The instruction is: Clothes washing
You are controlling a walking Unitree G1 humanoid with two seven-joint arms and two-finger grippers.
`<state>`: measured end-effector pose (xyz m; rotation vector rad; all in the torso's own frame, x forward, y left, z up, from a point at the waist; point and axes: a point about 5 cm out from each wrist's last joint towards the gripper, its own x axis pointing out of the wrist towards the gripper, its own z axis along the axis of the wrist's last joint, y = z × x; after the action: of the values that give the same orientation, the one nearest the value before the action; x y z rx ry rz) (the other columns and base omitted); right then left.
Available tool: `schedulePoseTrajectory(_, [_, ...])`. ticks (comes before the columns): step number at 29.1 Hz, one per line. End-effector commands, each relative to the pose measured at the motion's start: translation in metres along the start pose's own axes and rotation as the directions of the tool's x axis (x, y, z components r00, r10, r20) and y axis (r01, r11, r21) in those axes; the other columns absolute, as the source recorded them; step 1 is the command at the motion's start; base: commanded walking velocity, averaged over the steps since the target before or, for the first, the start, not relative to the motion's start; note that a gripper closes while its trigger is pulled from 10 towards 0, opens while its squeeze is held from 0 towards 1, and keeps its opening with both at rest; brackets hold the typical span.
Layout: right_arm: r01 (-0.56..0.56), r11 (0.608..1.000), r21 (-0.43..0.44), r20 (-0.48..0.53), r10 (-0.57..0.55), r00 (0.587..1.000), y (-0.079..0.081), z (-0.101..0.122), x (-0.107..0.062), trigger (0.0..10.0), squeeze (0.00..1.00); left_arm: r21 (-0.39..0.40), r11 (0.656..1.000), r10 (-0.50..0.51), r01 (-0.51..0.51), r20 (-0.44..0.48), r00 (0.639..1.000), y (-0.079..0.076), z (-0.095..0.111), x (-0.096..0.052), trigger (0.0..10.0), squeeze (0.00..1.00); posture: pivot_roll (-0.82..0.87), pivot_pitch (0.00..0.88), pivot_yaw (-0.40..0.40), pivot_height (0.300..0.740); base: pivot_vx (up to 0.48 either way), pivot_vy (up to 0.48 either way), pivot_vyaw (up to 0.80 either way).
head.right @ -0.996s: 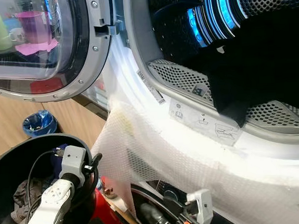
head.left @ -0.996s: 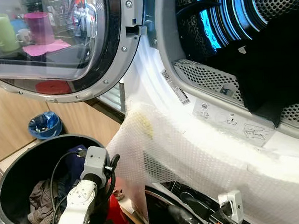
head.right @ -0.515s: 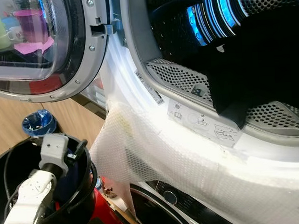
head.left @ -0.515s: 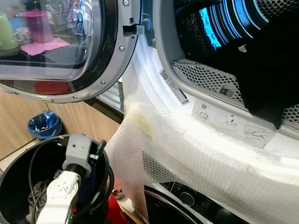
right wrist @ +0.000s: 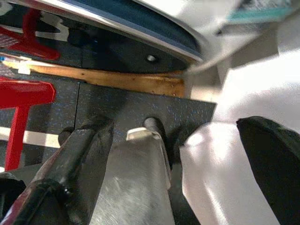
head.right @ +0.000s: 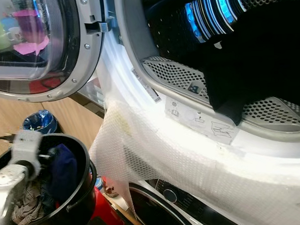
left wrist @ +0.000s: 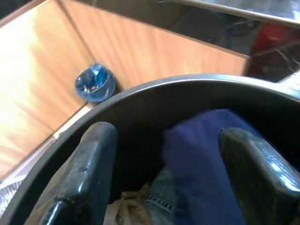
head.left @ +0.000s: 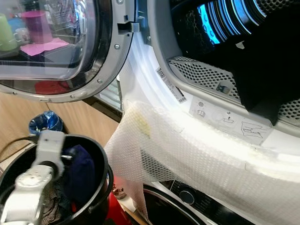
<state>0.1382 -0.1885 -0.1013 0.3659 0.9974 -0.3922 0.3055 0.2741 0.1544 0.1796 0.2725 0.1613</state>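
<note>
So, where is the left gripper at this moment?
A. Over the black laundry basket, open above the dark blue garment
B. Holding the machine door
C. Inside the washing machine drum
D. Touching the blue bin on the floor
A: the left gripper is open over the black basket, with the dark blue garment between its fingers.

Looks like a home laundry corner: front-loading washing machine (head.left: 223,89) with its door (head.left: 62,46) open, wooden cabinets (head.left: 21,118), black laundry basket (head.left: 97,204) of clothes.
</note>
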Motion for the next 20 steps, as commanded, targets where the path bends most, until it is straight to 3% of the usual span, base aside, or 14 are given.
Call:
schedulePoseTrajectory(1, [0.025,1.000,-0.014,-0.023,-0.025,0.999,-0.005,-0.007,-0.001,10.0,1.00,-0.032,0.999,-0.032,0.031,-0.020,0.999,-0.004,-0.006,0.005,10.0,1.00,0.29,0.112,-0.044,0.740,0.000,0.000,0.00])
schedulePoseTrajectory(2, [0.021,1.000,-0.021,-0.022,-0.021,1.000,-0.004,-0.007,-0.001,10.0,1.00,-0.032,0.999,-0.037,0.036,-0.031,0.999,-0.006,-0.008,0.006,10.0,1.00,0.29,0.105,-0.043,0.740,0.000,0.000,0.00])
schedulePoseTrajectory(3, [0.015,1.000,-0.022,-0.021,-0.016,1.000,-0.003,-0.006,-0.001,10.0,0.13,-0.036,0.999,-0.042,0.040,-0.051,0.998,-0.007,-0.010,0.007,10.0,1.00,0.29,0.104,-0.043,0.740,0.000,0.000,0.00])
schedulePoseTrajectory(4, [0.003,1.000,-0.025,-0.027,-0.003,1.000,-0.002,-0.007,-0.001,10.0,0.00,-0.035,0.998,-0.047,0.044,-0.090,0.995,-0.009,-0.015,0.009,10.0,1.00,0.28,0.103,-0.042,0.740,0.000,0.000,0.00])
schedulePoseTrajectory(13, [0.020,0.999,-0.046,-0.017,-0.021,1.000,-0.008,-0.008,-0.002,10.0,0.00,-0.131,0.987,-0.107,0.097,-0.075,0.991,-0.024,-0.017,0.024,10.0,1.00,0.27,0.086,-0.057,0.740,0.000,0.000,0.00])
schedulePoseTrajectory(20, [0.016,1.000,-0.021,-0.001,-0.016,1.000,-0.011,-0.006,-0.002,10.0,0.00,-0.148,0.979,-0.160,0.142,-0.116,0.980,-0.037,-0.017,0.036,10.0,1.00,0.25,0.077,-0.059,0.740,0.000,0.000,0.00])
